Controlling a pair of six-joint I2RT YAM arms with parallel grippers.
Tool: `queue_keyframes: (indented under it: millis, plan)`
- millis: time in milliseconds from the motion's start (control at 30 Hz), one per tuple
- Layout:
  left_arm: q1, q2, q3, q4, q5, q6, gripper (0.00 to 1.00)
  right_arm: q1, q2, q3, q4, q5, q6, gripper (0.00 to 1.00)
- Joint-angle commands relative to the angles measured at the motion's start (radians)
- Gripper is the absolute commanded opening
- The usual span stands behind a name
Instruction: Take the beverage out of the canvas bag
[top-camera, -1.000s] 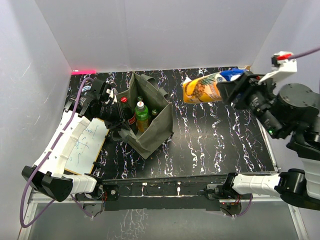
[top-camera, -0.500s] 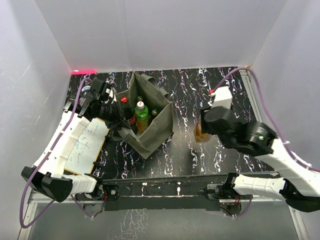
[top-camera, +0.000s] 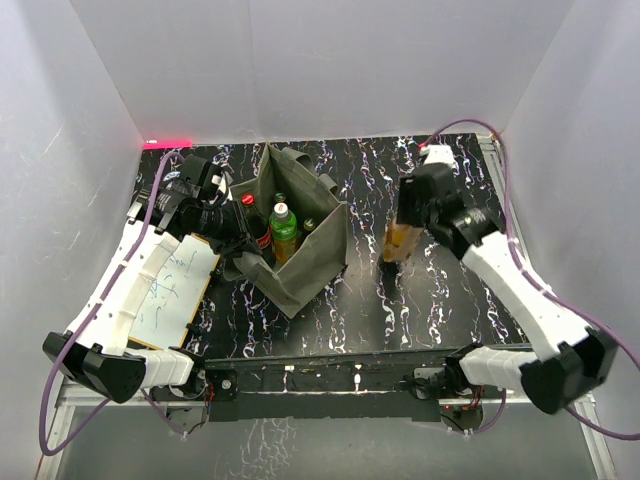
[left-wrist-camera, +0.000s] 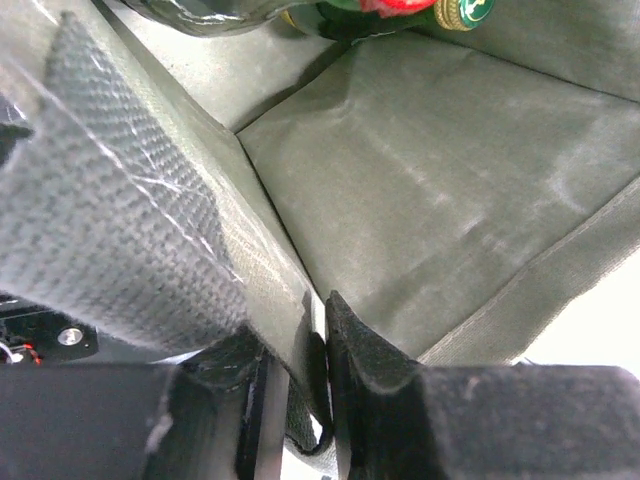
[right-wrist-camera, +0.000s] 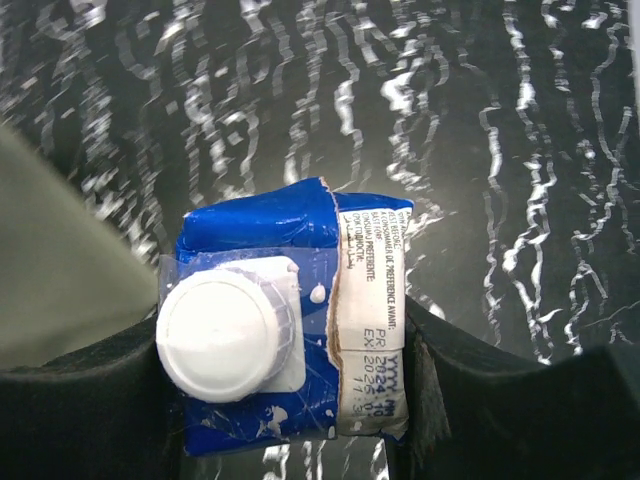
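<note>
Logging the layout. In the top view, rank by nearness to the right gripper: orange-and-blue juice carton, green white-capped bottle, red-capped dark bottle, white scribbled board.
From the right gripper:
1. Orange-and-blue juice carton, held in it.
2. Green white-capped bottle, inside the olive-grey canvas bag.
3. Red-capped dark bottle, at the bag's left side.
4. White scribbled board, farthest left.

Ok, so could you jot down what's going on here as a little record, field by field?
left gripper: shut on the bag, pinching its wall near the rim
right gripper: shut on the carton
carton: blue top, white cap; tilted, outside the bag, to its right
carton on table: cannot tell if it touches
bag: open, standing on the table
inside bag: several bottles, one green with a white cap, one with a red cap
</note>
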Motion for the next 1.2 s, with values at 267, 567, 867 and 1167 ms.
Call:
queue_keyframes:
  millis: [267,567,867,1167]
  plan:
    - [-0.002,0.004,0.077,-0.051,-0.104,0.214,0.66,-0.328,0.348,0.415,0.417,-0.073,-0.158,0.08]
    - [-0.001,0.027,0.149,-0.015,-0.186,0.390,0.93,-0.391,0.588,0.629,0.510,-0.155,-0.188,0.08]
    - [-0.001,0.013,0.165,0.038,-0.281,0.436,0.97,-0.392,0.752,0.739,0.605,-0.213,-0.312,0.08]
    - [-0.002,0.006,0.149,0.045,-0.297,0.438,0.97,-0.393,0.799,0.759,0.604,-0.239,-0.324,0.10]
